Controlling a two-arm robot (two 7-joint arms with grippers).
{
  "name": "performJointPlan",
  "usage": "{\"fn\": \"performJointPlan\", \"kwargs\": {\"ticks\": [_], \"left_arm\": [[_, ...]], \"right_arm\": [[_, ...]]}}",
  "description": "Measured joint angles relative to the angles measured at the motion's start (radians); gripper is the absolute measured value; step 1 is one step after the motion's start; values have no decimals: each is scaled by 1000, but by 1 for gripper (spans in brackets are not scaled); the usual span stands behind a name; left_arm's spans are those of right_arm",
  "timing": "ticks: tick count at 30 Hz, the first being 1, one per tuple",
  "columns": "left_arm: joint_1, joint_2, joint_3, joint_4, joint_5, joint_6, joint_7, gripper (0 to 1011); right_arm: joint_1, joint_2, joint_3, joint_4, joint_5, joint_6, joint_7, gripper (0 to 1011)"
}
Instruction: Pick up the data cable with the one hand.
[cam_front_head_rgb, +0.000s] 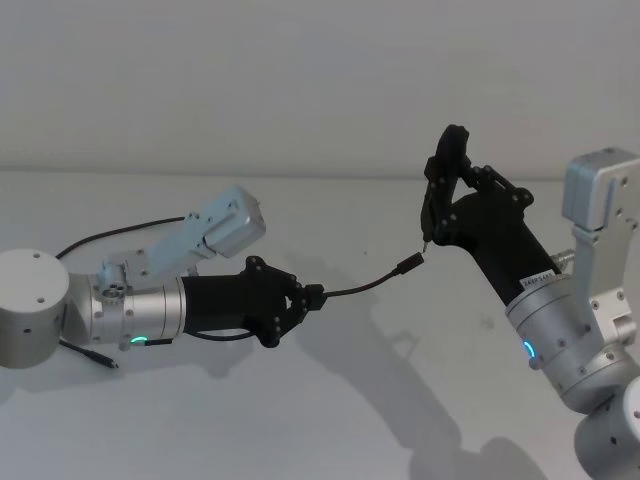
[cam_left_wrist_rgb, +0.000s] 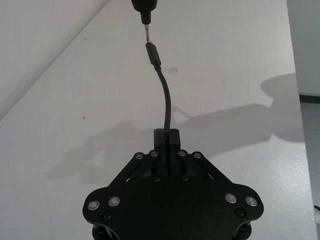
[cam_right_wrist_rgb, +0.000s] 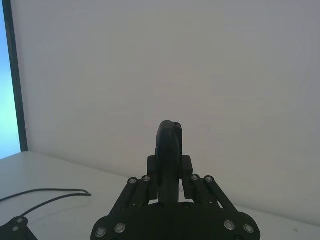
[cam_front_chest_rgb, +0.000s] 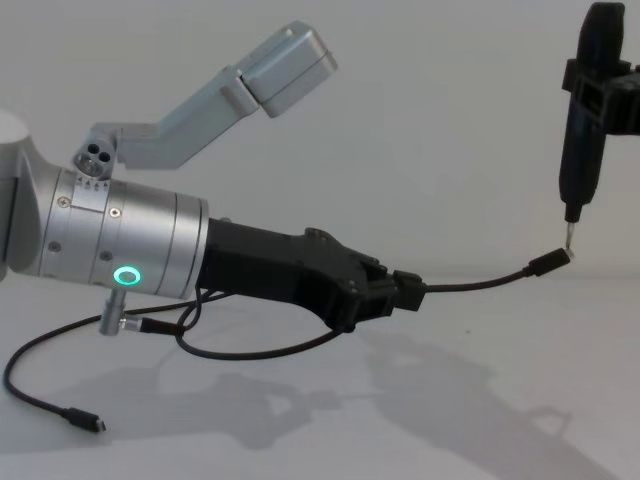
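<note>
White table (cam_front_head_rgb: 300, 420): left gripper (cam_front_head_rgb: 312, 297) clenched on data cable (cam_front_head_rgb: 365, 285), right gripper (cam_front_head_rgb: 432, 215) grasping black tool (cam_front_chest_rgb: 585, 110)

The left gripper (cam_front_head_rgb: 312, 296) was matte black, its linkage dotted with small silver screw heads, and it joined a brushed silver cylinder (cam_front_chest_rgb: 125, 243) bearing a glowing green ring (cam_front_chest_rgb: 126, 276). The data cable (cam_front_chest_rgb: 480, 283) was plain black along its length, ending in a black plug (cam_front_chest_rgb: 548, 263) with a short bright metal tip. The right gripper (cam_front_head_rgb: 437, 205) was black too, and the slim tool (cam_front_chest_rgb: 585, 120) in it was black with a thin silvery point. Its wrist was silver with a blue-green light (cam_front_head_rgb: 527, 349). The bench (cam_front_head_rgb: 350, 400) was pale grey-white, unpatterned, crossed by soft grey shadows. The wall (cam_front_head_rgb: 300, 80) behind was plain off-white.
</note>
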Motion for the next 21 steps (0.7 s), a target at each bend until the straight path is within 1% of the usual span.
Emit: {"fn": "performJointPlan", "kwargs": {"ticks": [21], "left_arm": [[0, 0, 0, 0, 0, 0, 0, 40]], "right_arm": [[-8, -7, 0, -4, -17, 18, 10, 275]]}}
